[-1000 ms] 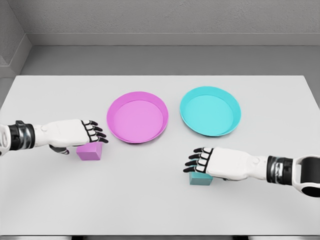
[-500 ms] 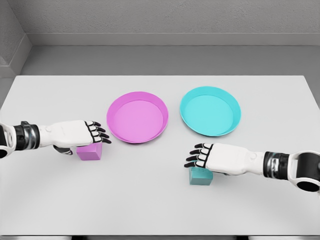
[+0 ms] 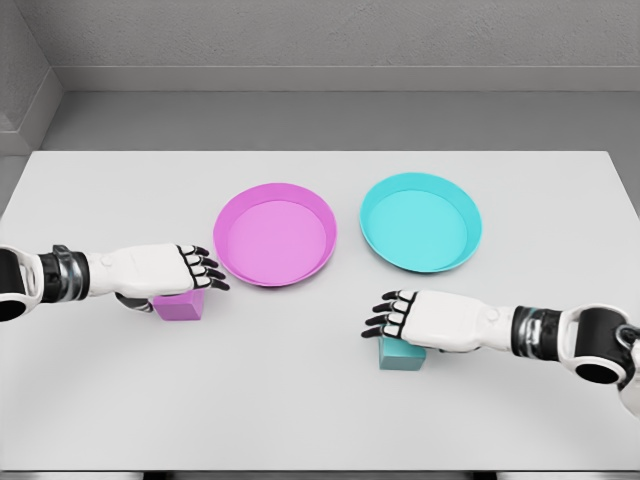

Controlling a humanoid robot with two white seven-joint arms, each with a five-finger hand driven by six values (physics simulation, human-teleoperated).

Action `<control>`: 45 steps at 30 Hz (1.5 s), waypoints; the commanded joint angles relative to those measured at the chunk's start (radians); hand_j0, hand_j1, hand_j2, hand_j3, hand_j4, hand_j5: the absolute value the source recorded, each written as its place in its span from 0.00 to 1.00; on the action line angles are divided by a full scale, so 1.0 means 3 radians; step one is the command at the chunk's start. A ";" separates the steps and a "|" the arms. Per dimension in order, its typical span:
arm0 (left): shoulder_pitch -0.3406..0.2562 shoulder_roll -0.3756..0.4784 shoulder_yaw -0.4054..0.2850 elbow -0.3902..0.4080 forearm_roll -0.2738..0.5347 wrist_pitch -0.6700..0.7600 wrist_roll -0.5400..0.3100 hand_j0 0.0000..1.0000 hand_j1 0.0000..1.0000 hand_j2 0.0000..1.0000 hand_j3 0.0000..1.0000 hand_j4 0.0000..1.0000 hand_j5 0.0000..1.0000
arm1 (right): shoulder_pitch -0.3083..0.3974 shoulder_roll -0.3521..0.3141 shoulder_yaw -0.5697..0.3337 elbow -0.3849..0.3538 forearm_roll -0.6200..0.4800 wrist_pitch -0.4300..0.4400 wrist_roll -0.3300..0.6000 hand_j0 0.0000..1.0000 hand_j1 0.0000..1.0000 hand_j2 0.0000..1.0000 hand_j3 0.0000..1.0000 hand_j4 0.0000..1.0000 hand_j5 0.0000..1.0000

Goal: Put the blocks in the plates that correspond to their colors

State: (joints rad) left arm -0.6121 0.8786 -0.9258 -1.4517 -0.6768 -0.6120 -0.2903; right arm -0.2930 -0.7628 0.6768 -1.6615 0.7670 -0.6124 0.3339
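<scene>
Pink block [image 3: 180, 306] sits at 8 o'clock of the pink plate [image 3: 274, 234], teal block [image 3: 402, 353] at 6 o'clock of the teal plate [image 3: 420, 221]; left robot hand [image 3: 165, 270] and right robot hand [image 3: 425, 320] hover over them, fingers apart, seemingly poised to grasp

The left hand [image 3: 168, 269] was held flat over the pink block [image 3: 179, 305]; the right hand [image 3: 425, 319] was held over the teal block [image 3: 401, 354].
</scene>
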 commanded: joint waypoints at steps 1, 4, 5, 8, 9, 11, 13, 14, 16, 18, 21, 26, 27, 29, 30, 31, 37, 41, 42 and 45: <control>0.0000 0.0001 0.0003 -0.0003 0.0022 0.0004 0.0001 1.00 1.00 1.00 1.00 1.00 1.00 | 0.0000 0.0012 0.0024 0.0001 -0.0005 0.0005 0.0002 1.00 1.00 1.00 1.00 1.00 1.00; 0.0000 0.0001 0.0003 -0.0003 0.0022 0.0004 0.0001 1.00 1.00 1.00 1.00 1.00 1.00 | 0.0000 0.0047 0.0029 0.0001 0.0005 0.0005 0.0002 1.00 1.00 1.00 1.00 1.00 1.00; 0.0000 0.0001 0.0003 -0.0003 0.0022 0.0004 0.0001 1.00 1.00 1.00 1.00 1.00 1.00 | 0.0000 0.0047 0.0070 0.0006 0.0031 0.0005 0.0002 1.00 1.00 1.00 1.00 1.00 1.00; 0.0005 0.0006 0.0003 0.0002 0.0022 0.0004 0.0001 1.00 1.00 1.00 1.00 1.00 1.00 | 0.0000 0.0053 0.0076 0.0026 0.0041 0.0005 0.0002 1.00 1.00 1.00 1.00 1.00 1.00; 0.0005 0.0006 0.0003 -0.0003 0.0022 0.0004 0.0001 1.00 1.00 1.00 1.00 1.00 1.00 | 0.0000 0.0053 0.0076 0.0031 0.0046 0.0005 0.0002 1.00 1.00 1.00 1.00 1.00 1.00; 0.0010 0.0006 0.0003 0.0002 0.0022 0.0004 0.0001 1.00 1.00 1.00 1.00 1.00 1.00 | -0.0015 0.0058 0.0081 0.0031 0.0046 0.0005 0.0002 1.00 1.00 1.00 1.00 1.00 1.00; 0.0015 0.0006 0.0003 0.0002 0.0016 0.0004 0.0001 1.00 1.00 1.00 1.00 1.00 1.00 | -0.0026 0.0058 0.0091 0.0031 0.0051 0.0005 0.0002 1.00 1.00 1.00 1.00 1.00 1.00; 0.0020 0.0012 0.0003 0.0002 0.0022 0.0004 0.0001 1.00 1.00 1.00 1.00 1.00 1.00 | -0.0026 0.0058 0.0096 0.0042 0.0051 0.0005 0.0002 1.00 1.00 1.00 1.00 1.00 1.00; 0.0026 0.0017 0.0003 0.0002 0.0016 0.0004 0.0001 1.00 1.00 1.00 1.00 1.00 1.00 | -0.0031 0.0083 0.0096 0.0036 0.0041 0.0005 0.0257 0.89 0.89 0.89 0.89 0.89 0.89; 0.0031 0.0027 0.0003 0.0002 0.0022 0.0004 0.0001 1.00 1.00 1.00 1.00 1.00 1.00 | -0.0020 0.0175 0.0096 0.0036 0.0046 0.0005 0.0293 0.85 0.85 0.85 0.85 0.85 0.85; 0.0036 0.0032 0.0003 0.0002 0.0016 0.0004 0.0001 1.00 1.00 1.00 1.00 1.00 1.00 | -0.0020 0.0175 0.0096 0.0036 0.0051 0.0005 0.0298 0.80 0.80 0.80 0.80 0.80 0.80; 0.0051 0.0032 0.0003 0.0007 0.0011 0.0004 0.0001 1.00 1.00 1.00 1.00 1.00 1.00 | -0.0036 0.0165 0.0091 0.0036 0.0051 0.0005 0.0298 0.78 0.78 0.78 0.78 0.78 0.78; 0.0056 0.0027 -0.0002 0.0007 0.0006 0.0004 0.0001 1.00 1.00 1.00 1.00 1.00 1.00 | -0.0046 0.0155 0.0086 0.0031 0.0046 0.0005 0.0298 0.77 0.77 0.77 0.77 0.77 0.77; 0.0056 0.0027 -0.0002 0.0012 0.0006 0.0004 0.0001 1.00 1.00 1.00 1.00 1.00 1.00 | -0.0046 0.0145 0.0081 0.0031 0.0046 0.0005 0.0298 0.75 0.75 0.75 0.75 0.75 0.75; 0.0056 0.0017 -0.0002 0.0017 0.0001 0.0004 0.0001 1.00 1.00 1.00 1.00 1.00 1.00 | -0.0046 0.0145 0.0081 0.0026 0.0041 0.0005 0.0298 0.75 0.75 0.75 0.75 0.75 0.75; 0.0061 0.0012 -0.0002 0.0027 0.0001 0.0004 0.0001 1.00 1.00 1.00 1.00 1.00 1.00 | -0.0046 0.0139 0.0076 0.0026 0.0041 0.0005 0.0298 0.74 0.74 0.74 0.74 0.74 0.74; 0.0061 0.0006 -0.0002 0.0068 0.0001 0.0004 0.0001 1.00 1.00 1.00 1.00 1.00 1.00 | -0.0051 0.0134 0.0055 0.0021 0.0036 0.0005 0.0298 0.68 0.68 0.68 0.68 0.68 0.68; 0.0061 0.0006 -0.0033 0.0084 0.0001 0.0004 0.0001 1.00 1.00 1.00 1.00 1.00 1.00 | -0.0082 0.0134 0.0055 0.0021 0.0031 0.0005 0.0298 0.65 0.65 0.65 0.65 0.65 0.65; 0.0061 0.0001 -0.0033 0.0084 -0.0004 0.0004 0.0001 1.00 1.00 1.00 1.00 1.00 1.00 | -0.0082 0.0134 0.0050 0.0021 0.0031 0.0005 0.0298 0.64 0.64 0.64 0.64 0.64 0.64; 0.0056 0.0001 -0.0038 0.0099 -0.0009 0.0004 0.0001 1.00 1.00 1.00 1.00 1.00 1.00 | -0.0087 0.0134 0.0050 0.0021 0.0026 0.0005 0.0298 0.64 0.64 0.64 0.64 0.64 0.64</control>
State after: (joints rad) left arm -0.5952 0.8783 -0.9361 -1.4246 -0.6836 -0.6120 -0.2903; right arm -0.3191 -0.7217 0.6927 -1.6548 0.7806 -0.6127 0.4253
